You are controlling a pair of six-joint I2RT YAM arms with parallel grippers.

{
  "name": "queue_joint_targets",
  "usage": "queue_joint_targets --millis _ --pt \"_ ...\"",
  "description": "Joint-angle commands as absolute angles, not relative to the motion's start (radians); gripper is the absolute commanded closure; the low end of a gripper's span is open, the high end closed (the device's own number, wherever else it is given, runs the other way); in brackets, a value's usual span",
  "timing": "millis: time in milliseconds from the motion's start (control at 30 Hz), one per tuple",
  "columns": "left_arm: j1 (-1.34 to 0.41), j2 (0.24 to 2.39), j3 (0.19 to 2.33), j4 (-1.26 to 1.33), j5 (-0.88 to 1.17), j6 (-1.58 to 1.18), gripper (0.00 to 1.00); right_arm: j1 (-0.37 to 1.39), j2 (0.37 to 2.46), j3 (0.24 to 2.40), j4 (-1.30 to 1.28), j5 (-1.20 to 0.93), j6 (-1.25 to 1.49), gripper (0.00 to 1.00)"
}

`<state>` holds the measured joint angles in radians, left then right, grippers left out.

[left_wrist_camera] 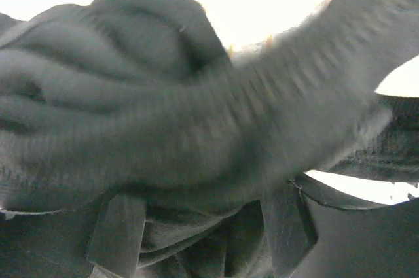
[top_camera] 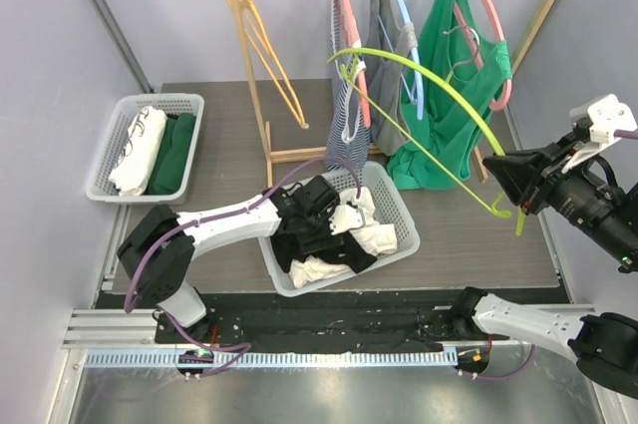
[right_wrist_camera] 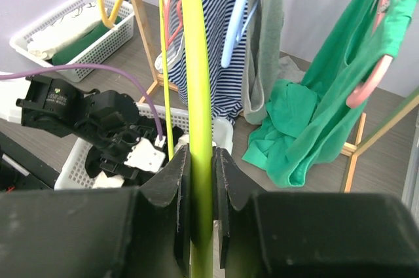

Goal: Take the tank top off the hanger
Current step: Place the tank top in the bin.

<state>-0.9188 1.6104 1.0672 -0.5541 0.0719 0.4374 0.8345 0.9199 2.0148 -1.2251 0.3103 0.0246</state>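
The lime-green hanger (top_camera: 439,85) is bare and hangs in the air in front of the rack, with my right gripper (top_camera: 518,195) shut on its thick curved arm. In the right wrist view the two fingers of that gripper (right_wrist_camera: 201,160) pinch the green arm (right_wrist_camera: 196,62). My left gripper (top_camera: 334,224) is down in the white basket (top_camera: 404,234) among black and white clothes. The dark tank top (left_wrist_camera: 163,127) fills the left wrist view, blurred and lying loose over the left gripper (left_wrist_camera: 200,225). Its fingers (left_wrist_camera: 116,239) stand apart with folds of cloth between them.
A wooden rack (top_camera: 249,55) stands behind the basket with a yellow hanger (top_camera: 274,65), a striped top (top_camera: 347,115), a grey top (top_camera: 389,75) and a green top (top_camera: 449,95). A second basket (top_camera: 145,145) at the left holds folded white and green clothes.
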Motion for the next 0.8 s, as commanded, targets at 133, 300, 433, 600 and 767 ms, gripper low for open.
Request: queue_joint_targets --millis 133,300,433,600,767 --pt "-0.92 1.52 0.948 -0.515 -0.028 0.471 0.21 0.815 0.893 2.036 -1.192 0.376 0.034 0.99" --pt "-0.92 1.5 1.09 -0.604 -0.075 0.445 0.0 0.813 0.908 2.036 -1.203 0.405 0.041 0.99" --pt "-0.922 1.483 1.335 -0.73 -0.077 0.379 0.0 0.807 0.942 2.065 -1.213 0.425 0.064 0.99" --pt "-0.925 1.428 1.572 -0.885 0.038 0.313 0.0 0.785 1.026 2.135 -1.215 0.443 0.09 0.99" --pt "-0.925 1.286 1.641 -0.914 0.1 0.322 0.0 0.779 1.129 2.2 -1.207 0.376 0.109 0.99"
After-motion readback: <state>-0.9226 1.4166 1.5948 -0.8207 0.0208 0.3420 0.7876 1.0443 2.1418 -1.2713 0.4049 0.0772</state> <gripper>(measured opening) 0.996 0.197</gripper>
